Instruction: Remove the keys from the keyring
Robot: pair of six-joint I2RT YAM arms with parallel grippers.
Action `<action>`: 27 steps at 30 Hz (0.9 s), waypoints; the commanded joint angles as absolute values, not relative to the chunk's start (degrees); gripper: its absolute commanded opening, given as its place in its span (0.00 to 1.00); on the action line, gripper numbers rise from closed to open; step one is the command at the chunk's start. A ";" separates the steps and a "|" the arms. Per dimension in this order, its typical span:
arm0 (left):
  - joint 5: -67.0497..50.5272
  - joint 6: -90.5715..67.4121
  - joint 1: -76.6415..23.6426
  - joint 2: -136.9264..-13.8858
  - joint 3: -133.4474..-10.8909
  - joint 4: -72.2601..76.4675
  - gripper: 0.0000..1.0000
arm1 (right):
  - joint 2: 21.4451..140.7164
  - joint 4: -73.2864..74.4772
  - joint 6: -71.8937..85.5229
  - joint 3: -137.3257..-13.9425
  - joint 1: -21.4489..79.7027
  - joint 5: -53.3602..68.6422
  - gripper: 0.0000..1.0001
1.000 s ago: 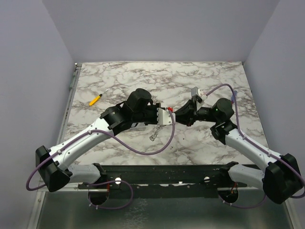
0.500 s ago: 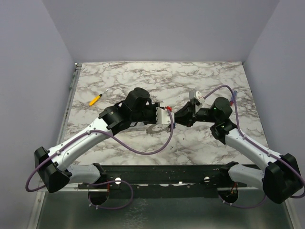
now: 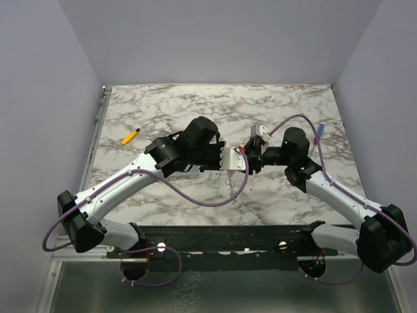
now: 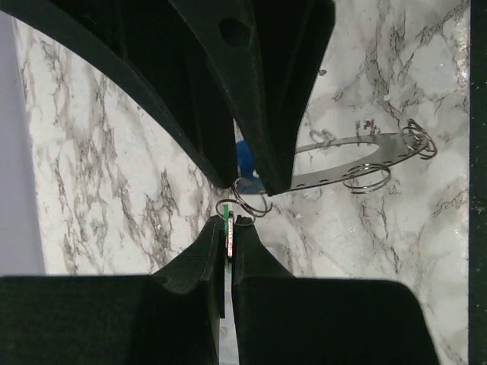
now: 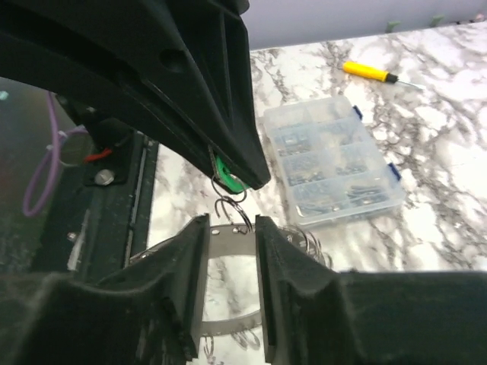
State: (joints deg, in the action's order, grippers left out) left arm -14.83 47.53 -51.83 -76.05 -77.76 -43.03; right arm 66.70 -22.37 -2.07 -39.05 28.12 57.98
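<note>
The fingers of the left gripper (image 4: 230,224) are pressed together on the thin green key (image 4: 227,243). Those of the right gripper (image 5: 230,222) stand slightly apart. The keyring (image 4: 316,182) hangs between them above the desk (image 4: 114,152) — it looks flat, stiff and slippery, so I would hold its broad band, not the wire loops (image 4: 365,176).

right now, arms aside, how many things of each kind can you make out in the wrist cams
screwdriver: 1
compartment box: 1
keyring: 1
coloured-head keys: 2, green key and blue key
total: 5; plain keys too small to count
</note>
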 commanded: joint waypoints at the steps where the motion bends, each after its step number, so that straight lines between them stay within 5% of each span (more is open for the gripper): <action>1: -14.08 38.87 -51.80 -78.62 -82.18 -45.49 0.00 | 65.12 -13.74 -5.47 -44.36 28.02 54.94 0.47; 12: -24.08 22.56 -45.22 -84.20 -86.57 -45.24 0.00 | 60.94 22.77 -19.79 -60.18 23.36 41.93 0.74; 20: -34.06 7.97 -38.27 -81.68 -83.52 -39.72 0.00 | 52.28 21.69 -12.24 -54.91 19.31 38.68 1.00; 27: -38.90 -10.60 -32.10 -77.16 -78.97 -31.70 0.00 | 53.26 27.18 -17.83 -55.12 19.23 41.52 0.97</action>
State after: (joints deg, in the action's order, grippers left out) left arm -32.01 3.40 -34.81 -81.36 -81.01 -38.96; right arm 50.81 20.75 -14.66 -53.76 19.38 40.77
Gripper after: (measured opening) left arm 0.050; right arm 0.985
